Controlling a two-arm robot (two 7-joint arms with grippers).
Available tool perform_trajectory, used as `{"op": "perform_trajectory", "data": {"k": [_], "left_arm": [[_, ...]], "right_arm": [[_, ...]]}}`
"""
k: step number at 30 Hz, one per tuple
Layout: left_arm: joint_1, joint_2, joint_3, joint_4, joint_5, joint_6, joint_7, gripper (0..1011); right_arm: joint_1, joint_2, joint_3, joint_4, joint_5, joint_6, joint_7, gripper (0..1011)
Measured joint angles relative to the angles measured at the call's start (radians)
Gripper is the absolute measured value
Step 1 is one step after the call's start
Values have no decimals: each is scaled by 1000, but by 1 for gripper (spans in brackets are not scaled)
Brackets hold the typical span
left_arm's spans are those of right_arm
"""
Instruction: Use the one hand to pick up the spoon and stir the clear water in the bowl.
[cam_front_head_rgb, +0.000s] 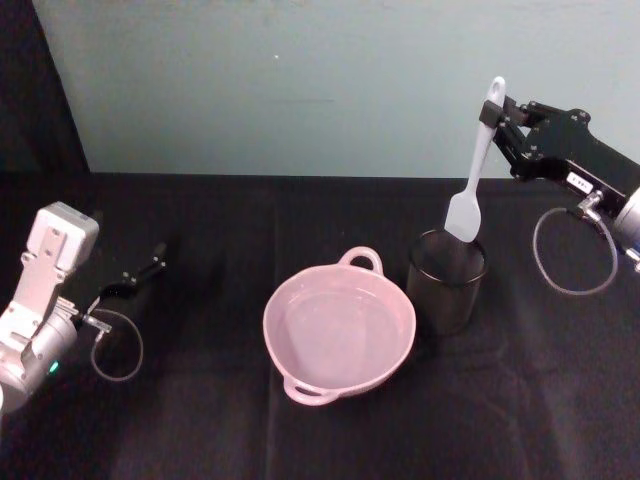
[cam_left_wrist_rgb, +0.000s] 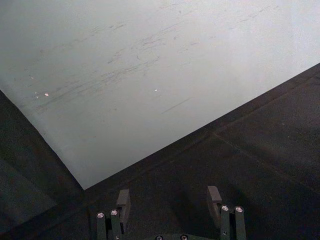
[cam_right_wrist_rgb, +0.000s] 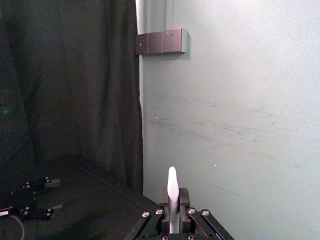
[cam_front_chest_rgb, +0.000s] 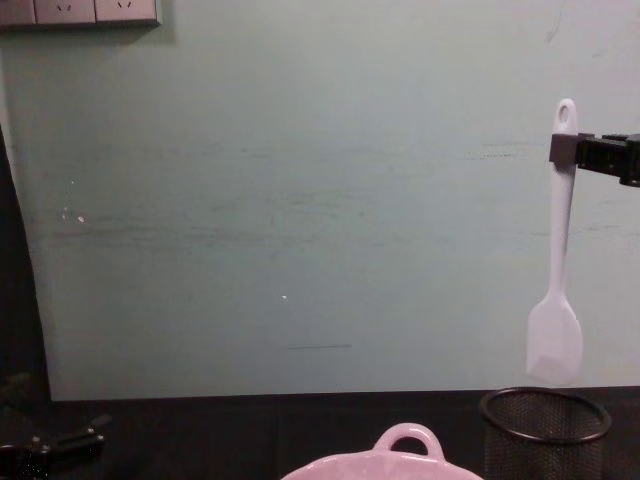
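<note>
Pinching spoon (cam_front_head_rgb: 475, 170) up high with right gripper (cam_front_head_rgb: 502, 118); could swing and clip cup (cam_front_head_rgb: 446, 285). Leaving left gripper (cam_left_wrist_rgb: 168, 191) parked, fingers apart.

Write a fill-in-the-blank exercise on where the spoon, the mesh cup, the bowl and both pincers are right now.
1. The black boxy right pincer is shut on the ____ end of the long slim white plastic spoon.
2. The spoon's flat head hangs just ____ the black wire-mesh cup.
3. The pale pink bowl of clear water stands on the cup's ____ side, by the robot's own sides.
4. The left pincer, parked far from the bowl, has its jaws ____.

Missing words: handle; above; left; open.
</note>
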Motion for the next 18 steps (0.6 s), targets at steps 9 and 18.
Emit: {"op": "perform_trajectory", "data": {"k": [9, 18], "left_arm": [[0, 0, 0, 0, 0, 0, 0, 1005], [0, 0, 0, 0, 0, 0, 0, 1005]], "right_arm": [[0, 0, 1, 0, 0, 0, 0, 121], [-6, -50, -15, -17, 0, -2, 45, 121]]}}
